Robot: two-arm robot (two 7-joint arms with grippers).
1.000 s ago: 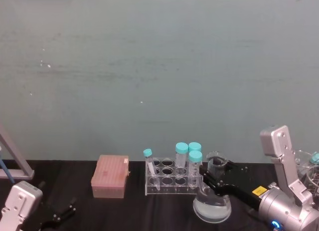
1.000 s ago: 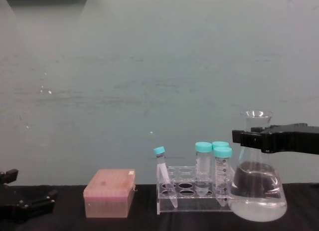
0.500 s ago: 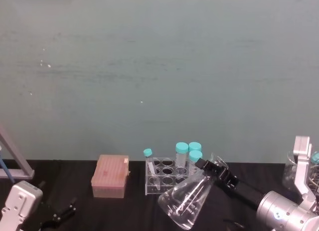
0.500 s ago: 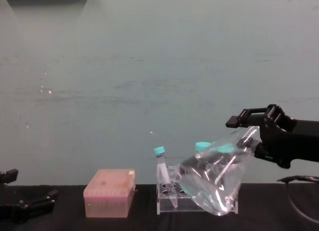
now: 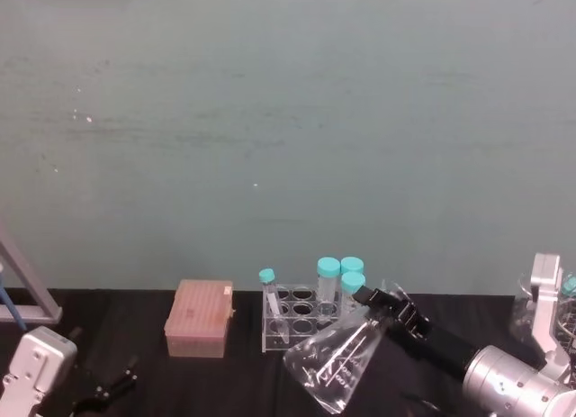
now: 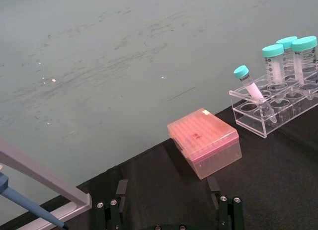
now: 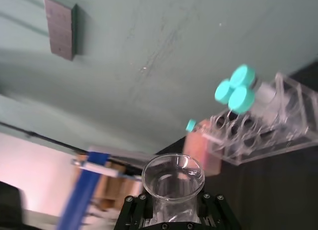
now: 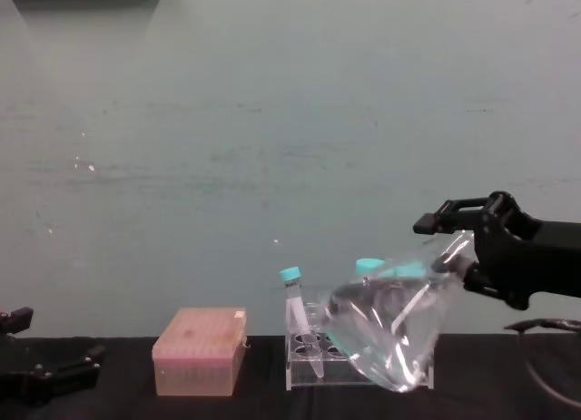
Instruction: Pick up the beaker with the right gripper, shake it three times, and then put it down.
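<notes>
Tube rack (image 5: 297,320) just behind my tilted beaker (image 5: 335,367), pink box (image 5: 200,320) to its left, bare table (image 5: 243,381) before them.

My right gripper (image 8: 449,243) is black, the beaker (image 8: 386,334) clear glass; tube caps (image 5: 328,266) teal, box (image 5: 199,319) pink, counter (image 5: 117,327) black, wall (image 5: 270,120) dull teal.

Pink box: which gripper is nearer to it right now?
Left. The left gripper rests open, left of the pink box; the right gripper is right of the tube rack, clamped on the tilted beaker.
</notes>
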